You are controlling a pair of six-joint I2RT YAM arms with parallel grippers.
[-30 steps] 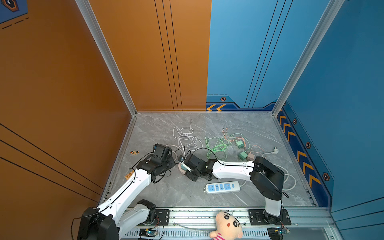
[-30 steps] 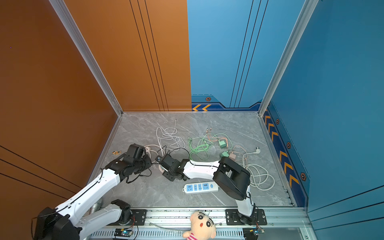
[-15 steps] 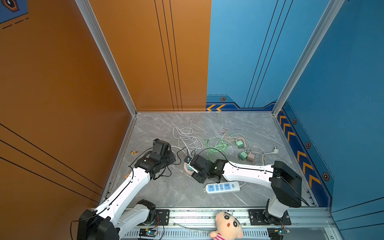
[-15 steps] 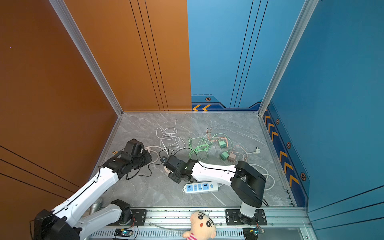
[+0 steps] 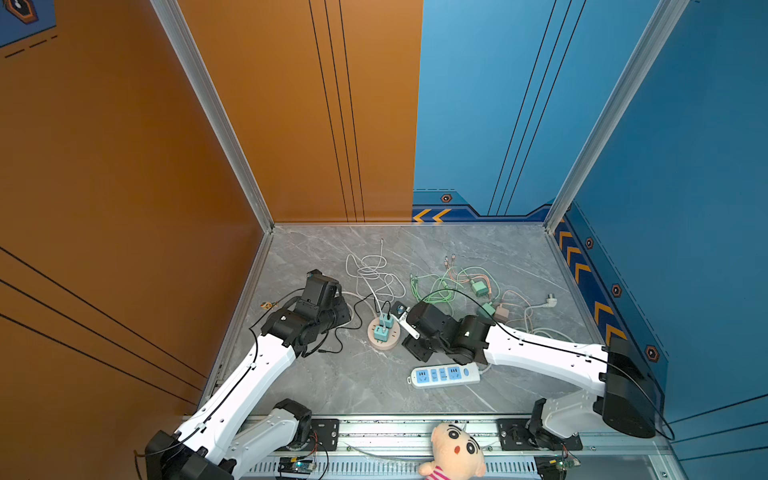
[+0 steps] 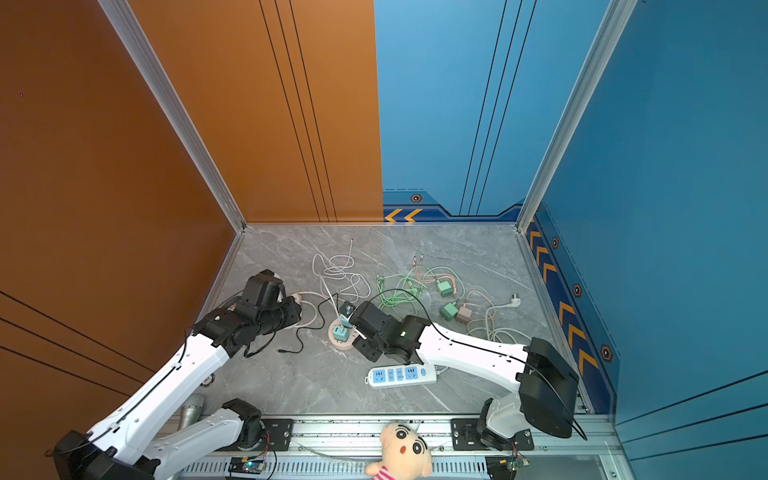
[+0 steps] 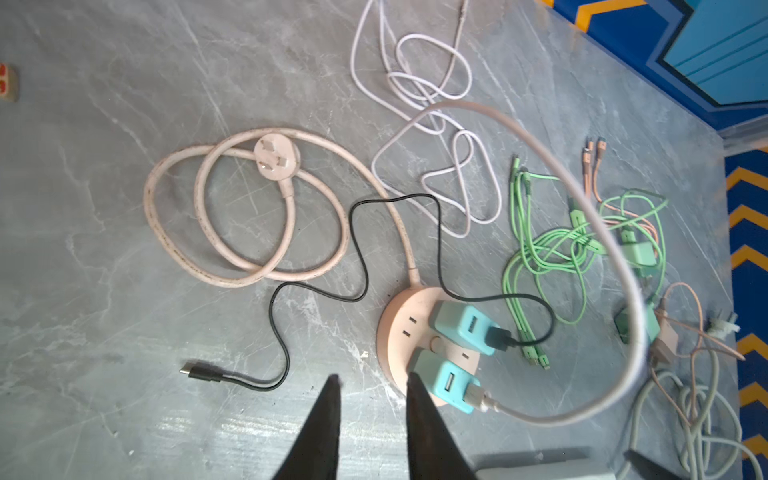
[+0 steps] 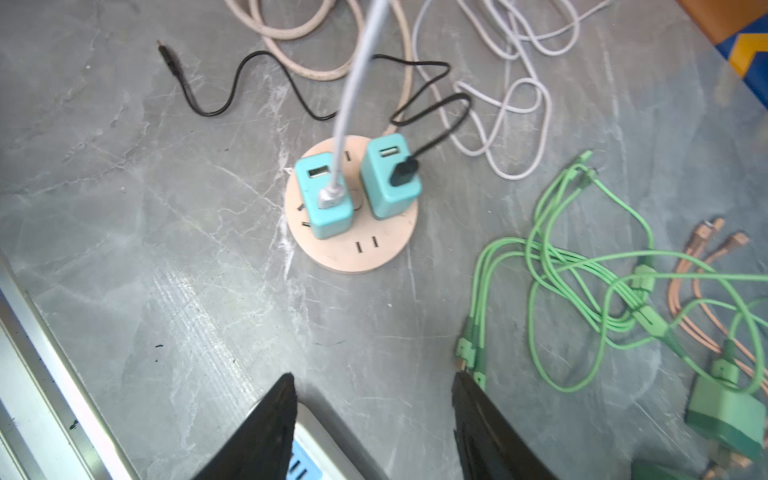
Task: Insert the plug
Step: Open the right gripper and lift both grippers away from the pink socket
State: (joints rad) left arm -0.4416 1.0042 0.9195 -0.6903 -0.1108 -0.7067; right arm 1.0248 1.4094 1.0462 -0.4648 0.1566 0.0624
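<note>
The plug point(image 8: 331, 195) sat in a teal charger point(image 8: 328, 218) on the hub point(image 8: 365, 255), its white cable point(image 8: 353, 83) arching away. Light, stiff and slick, I'd judge; best pinched by its shell, not the limp cable. The left claw point(image 7: 372, 376) and right claw point(image 8: 372, 375) hung open, empty, over the counter point(image 8: 166, 270).

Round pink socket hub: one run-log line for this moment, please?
hub | white-cable adapter: seated | black-cable adapter: seated | left end effector: open, empty | right end effector: open, empty

both end effectors point(image 7: 372, 376) point(image 8: 372, 376) parted, empty
</note>
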